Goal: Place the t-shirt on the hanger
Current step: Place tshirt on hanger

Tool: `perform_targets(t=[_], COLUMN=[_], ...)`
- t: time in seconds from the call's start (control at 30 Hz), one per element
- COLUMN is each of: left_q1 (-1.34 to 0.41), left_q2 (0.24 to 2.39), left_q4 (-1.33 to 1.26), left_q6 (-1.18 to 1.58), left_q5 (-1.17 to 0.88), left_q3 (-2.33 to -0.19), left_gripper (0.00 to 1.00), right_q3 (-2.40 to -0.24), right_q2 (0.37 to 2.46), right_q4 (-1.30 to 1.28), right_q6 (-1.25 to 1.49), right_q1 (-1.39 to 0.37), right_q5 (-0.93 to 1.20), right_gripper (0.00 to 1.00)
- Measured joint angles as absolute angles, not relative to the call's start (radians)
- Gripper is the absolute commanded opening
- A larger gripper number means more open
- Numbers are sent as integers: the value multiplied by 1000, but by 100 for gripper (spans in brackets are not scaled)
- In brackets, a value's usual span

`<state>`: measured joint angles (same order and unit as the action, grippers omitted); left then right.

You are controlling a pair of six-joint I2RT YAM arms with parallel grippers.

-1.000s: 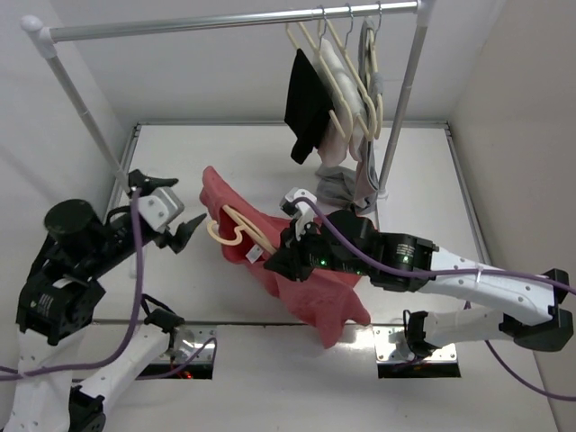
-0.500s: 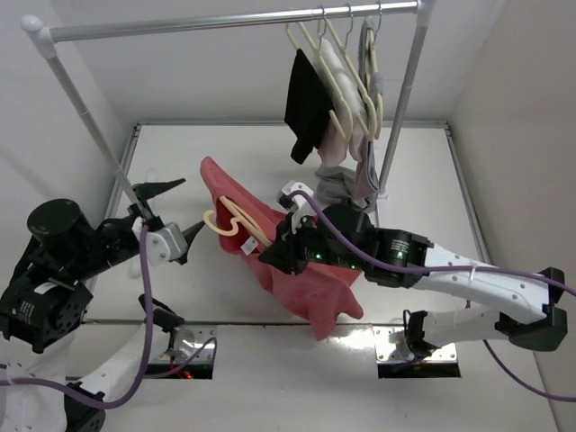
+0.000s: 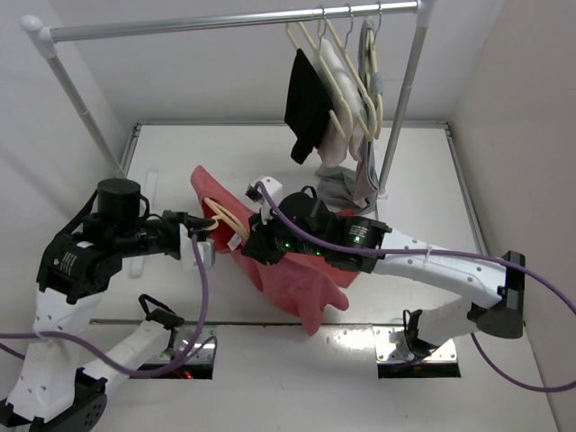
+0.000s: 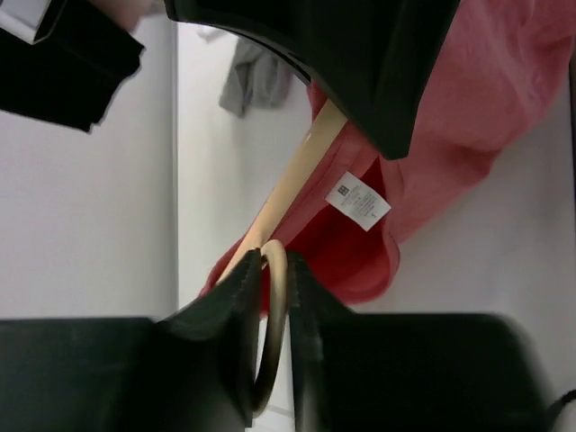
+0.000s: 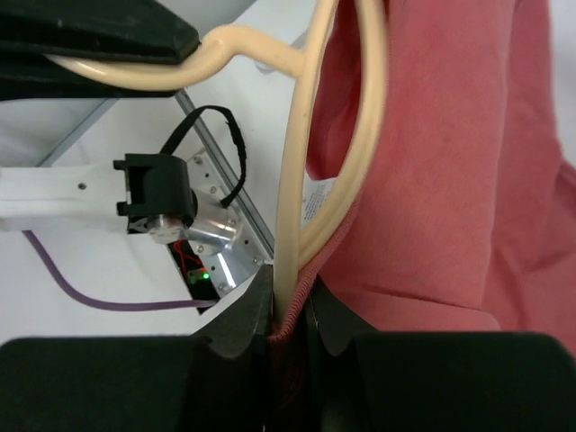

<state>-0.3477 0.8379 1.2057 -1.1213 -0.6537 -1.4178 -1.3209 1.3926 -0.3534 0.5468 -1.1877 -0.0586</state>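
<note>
**Both grippers grip the hanger (image 4: 301,166), t-shirt (image 3: 301,288) hanging from it**

The left gripper (image 4: 274,261) has its jaws drawn narrow around the hanger's curved hook, which sits pinched between the two fingers. The right gripper (image 5: 286,292) is clamped tight on one arm of the hanger, and the t-shirt's edge seems to be caught in the same pinch, though the fingers hide the contact. The hanger is held above the table (image 3: 423,180), just in front of the left wrist. The t-shirt hangs from it in a bunched mass that trails toward the near edge, under the right arm. A white label (image 4: 358,198) shows on the cloth beside the hanger's arm. Behind, a black garment (image 3: 306,103) hangs on the rack (image 3: 225,22).
</note>
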Motion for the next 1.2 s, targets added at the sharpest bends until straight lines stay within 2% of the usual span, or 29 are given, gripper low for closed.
perform_targets(t=[0.03, 0.43, 0.47, 0.5, 0.53, 0.6, 0.7, 0.9, 1.2], left_q1=[-348, -350, -353, -355, -355, -356, -356, -359, -381], left_q2=[842, 868, 880, 891, 898, 911, 936, 947, 987], left_q4=[1203, 1116, 1116, 1116, 1116, 1121, 1118, 1096, 1088], left_q6=[-1141, -1075, -1073, -1072, -1072, -1063, -1061, -1111, -1214], left_q5=[-648, -612, -609, -606, -606, -592, -586, -588, -571], left_q3=[-1407, -1340, -1340, -1340, -1340, -1340, -1340, -1340, -1325], left_gripper=[0, 0, 0, 0, 0, 0, 0, 0, 0], right_q3=[-1325, -1295, -1284, -1275, -1267, -1256, -1242, -1172, -1169], right_q2=[1402, 1420, 1417, 1415, 1413, 1407, 1375, 1245, 1132], right_q4=[-363, -351, -345, -340, -337, -325, -312, -352, -617], right_q6=[543, 523, 523, 523, 522, 519, 515, 541, 607], right_q1=[-1178, -1133, -1129, -1125, -1121, -1120, -1122, -1123, -1128], right_q5=[-50, -8, -8, -9, -13, -23, -42, -151, -367], right_gripper=[0, 0, 3, 16, 53, 77, 99, 99, 99])
